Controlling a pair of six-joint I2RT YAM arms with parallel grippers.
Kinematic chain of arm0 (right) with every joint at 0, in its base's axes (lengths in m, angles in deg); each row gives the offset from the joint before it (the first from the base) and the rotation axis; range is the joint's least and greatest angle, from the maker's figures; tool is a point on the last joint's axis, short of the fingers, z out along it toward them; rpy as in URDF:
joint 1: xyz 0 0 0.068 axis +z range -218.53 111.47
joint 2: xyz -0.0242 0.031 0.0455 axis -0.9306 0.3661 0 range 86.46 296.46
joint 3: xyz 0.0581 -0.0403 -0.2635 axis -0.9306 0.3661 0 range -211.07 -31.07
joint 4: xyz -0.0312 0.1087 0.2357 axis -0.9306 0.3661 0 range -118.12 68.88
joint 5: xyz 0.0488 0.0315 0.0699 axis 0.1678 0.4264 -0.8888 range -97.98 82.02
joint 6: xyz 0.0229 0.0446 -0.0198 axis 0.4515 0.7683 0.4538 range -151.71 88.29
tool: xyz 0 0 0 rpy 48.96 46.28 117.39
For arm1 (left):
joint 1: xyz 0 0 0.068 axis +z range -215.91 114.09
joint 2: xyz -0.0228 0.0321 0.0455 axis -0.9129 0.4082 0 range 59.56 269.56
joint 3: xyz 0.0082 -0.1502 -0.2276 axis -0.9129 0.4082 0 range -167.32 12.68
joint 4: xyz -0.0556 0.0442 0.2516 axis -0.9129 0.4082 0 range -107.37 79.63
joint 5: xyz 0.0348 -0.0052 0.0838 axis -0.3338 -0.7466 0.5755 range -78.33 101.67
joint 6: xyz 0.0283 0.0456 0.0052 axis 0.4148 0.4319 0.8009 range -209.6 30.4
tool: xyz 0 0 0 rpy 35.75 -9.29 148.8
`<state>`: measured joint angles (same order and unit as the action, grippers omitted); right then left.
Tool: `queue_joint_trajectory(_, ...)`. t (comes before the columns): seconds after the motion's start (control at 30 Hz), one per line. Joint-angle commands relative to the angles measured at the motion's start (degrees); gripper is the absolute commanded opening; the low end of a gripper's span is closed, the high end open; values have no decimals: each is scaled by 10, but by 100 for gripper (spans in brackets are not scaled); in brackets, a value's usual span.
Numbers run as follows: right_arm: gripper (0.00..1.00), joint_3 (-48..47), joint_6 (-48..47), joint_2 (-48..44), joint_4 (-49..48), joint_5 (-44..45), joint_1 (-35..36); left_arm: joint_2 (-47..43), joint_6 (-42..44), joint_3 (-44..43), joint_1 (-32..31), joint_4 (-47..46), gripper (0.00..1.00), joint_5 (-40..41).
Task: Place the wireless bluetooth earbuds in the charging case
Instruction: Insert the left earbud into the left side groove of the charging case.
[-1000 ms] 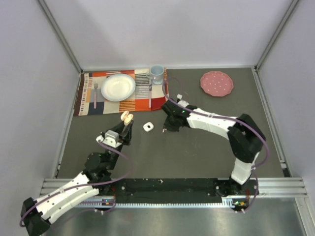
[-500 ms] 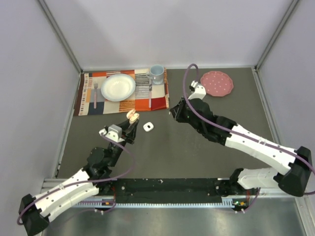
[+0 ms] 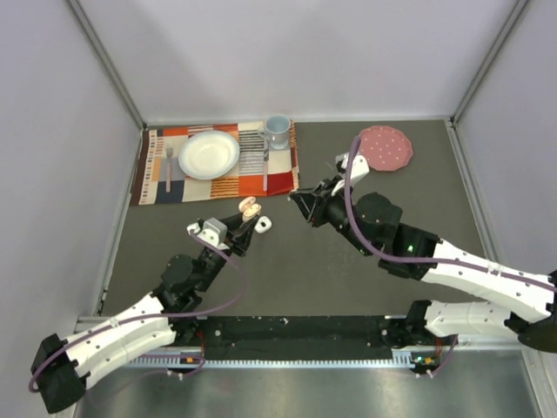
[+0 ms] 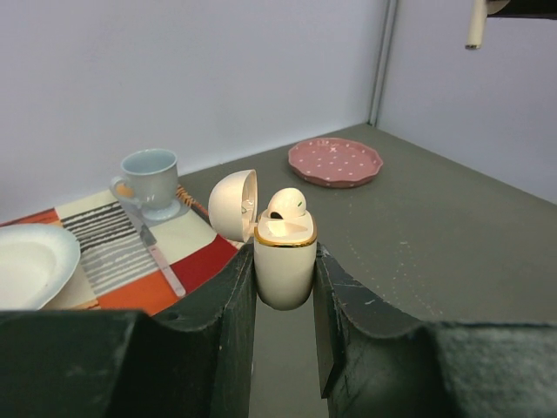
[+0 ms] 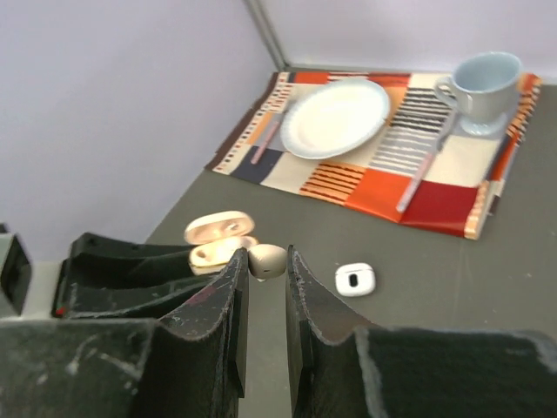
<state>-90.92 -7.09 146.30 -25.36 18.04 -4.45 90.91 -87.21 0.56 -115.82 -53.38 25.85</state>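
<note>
My left gripper [image 3: 247, 216] is shut on an open cream charging case [image 4: 285, 261] with a gold rim and holds it upright above the table. Its lid [image 4: 233, 203] is swung back, and one white earbud [image 4: 285, 205] sits in it. My right gripper [image 3: 301, 202] is shut on another white earbud [image 5: 267, 259], pinched between its fingertips just right of the open case [image 5: 218, 241]. A white stem [image 4: 474, 26] hangs at the top right of the left wrist view.
A small white closed case [image 3: 263, 225] lies on the dark table [image 3: 348, 279] between the grippers, also in the right wrist view [image 5: 355, 279]. At the back are a striped placemat [image 3: 157, 187] with a white plate [image 3: 209, 154], a blue cup [image 3: 277, 131] and cutlery, and a pink plate [image 3: 384, 146].
My left gripper has carried the open case rightward, toward the small white case. My right arm has swung out, and its gripper with the earbud now points left at the case.
</note>
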Motion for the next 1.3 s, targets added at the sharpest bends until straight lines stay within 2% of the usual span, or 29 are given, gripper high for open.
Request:
queue_joint_trajectory(0.0, 0, 16, -81, 3, -101, 24, 49, 7, -23, -20, 3, -69, 0, -49)
queue_joint_trajectory(0.2, 0, 60, -67, -2, -180, 10, 60, 33, -38, -20, 3, -114, 0, -116)
queue_joint_trajectory(0.43, 0, 64, -43, 12, -197, -10, 63, 58, -32, -10, 2, -168, 0, -169)
queue_joint_trajectory(1.27, 0, 69, 6, 45, -190, -54, 68, 78, -40, 9, 3, -221, 0, -155)
